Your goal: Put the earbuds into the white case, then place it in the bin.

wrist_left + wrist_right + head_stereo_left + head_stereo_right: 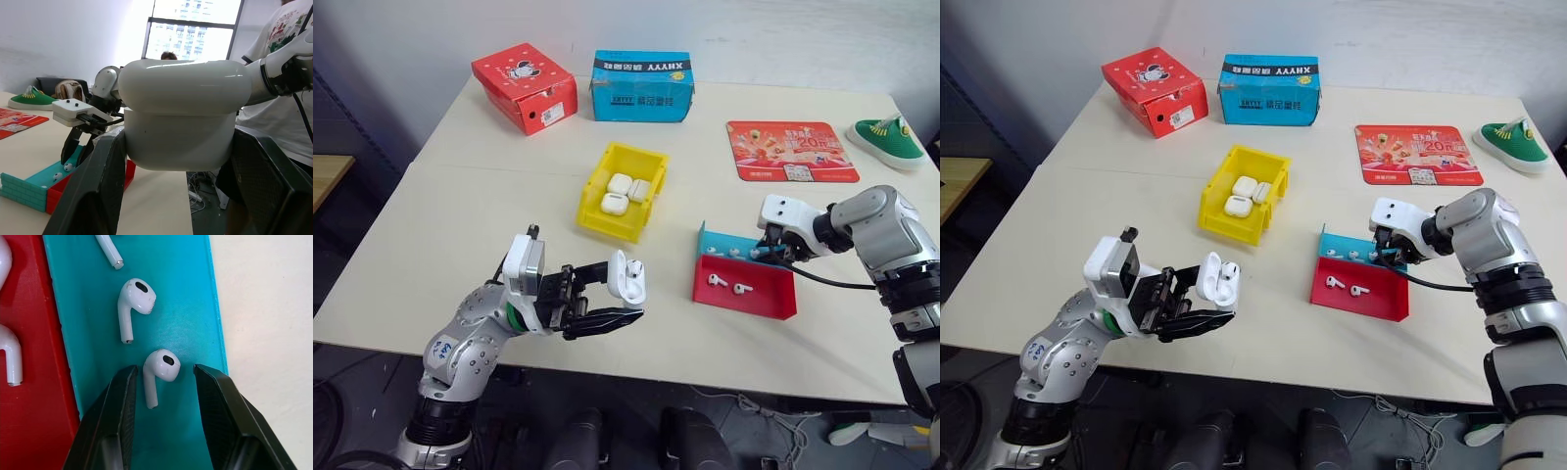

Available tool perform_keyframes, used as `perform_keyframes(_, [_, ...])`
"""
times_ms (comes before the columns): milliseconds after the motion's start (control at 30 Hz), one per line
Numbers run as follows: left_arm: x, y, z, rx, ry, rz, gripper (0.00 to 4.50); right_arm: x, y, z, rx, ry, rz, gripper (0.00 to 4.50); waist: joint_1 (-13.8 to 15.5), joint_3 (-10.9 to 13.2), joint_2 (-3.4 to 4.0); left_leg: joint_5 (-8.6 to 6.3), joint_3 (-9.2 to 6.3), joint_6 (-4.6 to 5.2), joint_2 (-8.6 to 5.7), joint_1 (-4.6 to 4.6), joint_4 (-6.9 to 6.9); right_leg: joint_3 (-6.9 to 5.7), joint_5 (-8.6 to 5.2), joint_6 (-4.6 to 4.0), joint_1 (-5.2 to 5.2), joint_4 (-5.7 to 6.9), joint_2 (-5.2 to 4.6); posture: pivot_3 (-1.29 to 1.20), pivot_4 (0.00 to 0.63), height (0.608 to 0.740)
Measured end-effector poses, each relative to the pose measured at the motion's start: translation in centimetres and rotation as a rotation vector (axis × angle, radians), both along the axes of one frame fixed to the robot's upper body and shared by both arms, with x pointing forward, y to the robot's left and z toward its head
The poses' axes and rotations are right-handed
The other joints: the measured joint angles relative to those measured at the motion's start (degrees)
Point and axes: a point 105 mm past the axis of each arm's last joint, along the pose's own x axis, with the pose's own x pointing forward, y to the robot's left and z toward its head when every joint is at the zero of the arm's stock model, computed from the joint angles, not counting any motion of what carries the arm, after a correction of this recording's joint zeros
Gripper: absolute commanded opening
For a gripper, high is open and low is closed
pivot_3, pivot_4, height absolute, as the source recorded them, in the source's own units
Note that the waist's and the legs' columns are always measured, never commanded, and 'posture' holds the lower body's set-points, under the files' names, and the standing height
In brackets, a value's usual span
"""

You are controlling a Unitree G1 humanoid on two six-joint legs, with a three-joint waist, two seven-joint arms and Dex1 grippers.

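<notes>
My left gripper is shut on a white case, holding it up above the table's front left; the same white case sits between the two black fingers in the left wrist view. At the right, my right gripper points down into the blue part of the red-and-blue tray. It is open, with one finger on each side of an earbud lying there. A second earbud lies just beyond. More earbuds lie in the red part. The yellow bin stands mid-table holding three white cases.
A red box and a blue box stand at the table's far edge. A red mat and a green shoe lie at the far right. A person in a white shirt stands off the table's near edge, at the front right.
</notes>
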Motion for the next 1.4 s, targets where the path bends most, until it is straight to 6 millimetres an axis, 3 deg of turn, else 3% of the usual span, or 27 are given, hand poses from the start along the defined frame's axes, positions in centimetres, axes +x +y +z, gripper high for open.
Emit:
perform_keyframes(67, [0.0, 0.0, 0.0, 0.001, 0.0, 0.001, 2.77, 0.0, 0.0, 0.0, 0.0, 0.001, 0.001, 0.63, 0.0, 0.0, 0.0, 0.0, 0.0, 0.0, 0.0, 0.0, 0.0, 0.0, 0.0, 0.0, 0.0, 0.0, -0.01, 0.0, 0.15, 0.74])
perform_keyframes(700, [0.0, 0.0, 0.1, 0.006, -0.007, -0.003, 2.77, -0.6, 0.1, 0.1, 0.054, -0.005, 0.0, 0.5, 0.07, 0.0, 0.0, 0.0, 0.0, 0.0, -0.01, -0.02, -0.01, 0.01, 0.0, 0.0, -0.02, 0.0, -0.02, 0.0, 0.15, 0.74])
perform_keyframes(767, [0.1, -0.1, 0.3, 0.006, -0.017, -0.008, 2.77, -0.8, 0.0, 1.6, 0.128, -0.045, 0.006, 0.5, 0.09, 0.01, 0.02, 0.0, 0.0, 0.01, -0.01, -0.04, -0.01, 0.01, 0.0, 0.0, -0.04, 0.01, -0.02, 0.0, 0.15, 0.74])
perform_keyframes(867, [0.4, -0.2, 0.8, -0.001, -0.047, -0.008, 2.77, -1.7, 0.3, 6.6, 0.353, -0.167, 0.045, 0.5, 0.18, 0.01, 0.01, 0.0, -0.01, 0.01, 0.01, -0.03, -0.04, -0.03, 0.0, 0.0, -0.03, -0.02, -0.01, 0.0, 0.15, 0.74])
perform_keyframes(967, [1.2, -0.6, 1.1, -0.004, -0.086, 0.017, 2.77, -4.4, 2.9, 10.7, 0.677, -0.189, 0.151, 0.5, 0.27, 0.02, -0.01, 0.0, -0.1, 0.0, 0.04, -0.02, -0.05, -0.07, 0.0, 0.0, 0.03, 0.0, -0.01, 0.0, 0.15, 0.74])
perform_keyframes(1067, [2.1, -1.0, 1.5, -0.02, -0.092, 0.029, 2.77, -7.2, 6.4, 12.8, 1.032, -0.116, 0.253, 0.5, 0.05, 0.01, -0.06, -0.01, -0.12, 0.0, 0.07, -0.01, -0.05, -0.03, 0.0, 0.0, 0.04, 0.03, -0.02, 0.0, 0.15, 0.74])
perform_keyframes(1267, [3.1, -1.8, 2.0, -0.032, -0.101, 0.042, 2.77, -11.4, 12.4, 11.5, 1.327, 0.11, 0.347, 0.5, 0.14, 0.01, -0.05, -0.02, -0.14, -0.01, 0.05, -0.06, -0.12, -0.01, 0.0, 0.0, -0.08, 0.15, -0.05, 0.0, 0.15, 0.74])
perform_keyframes(1400, [3.3, -2.4, 1.9, -0.035, -0.097, 0.036, 2.77, -12.8, 14.1, 12.1, 1.373, 0.116, 0.38, 0.5, 0.2, 0.01, -0.06, -0.06, -0.14, 0.07, -0.01, -0.09, -0.12, 0.0, 0.0, 0.0, -0.08, 0.2, -0.08, 0.0, 0.15, 0.74])
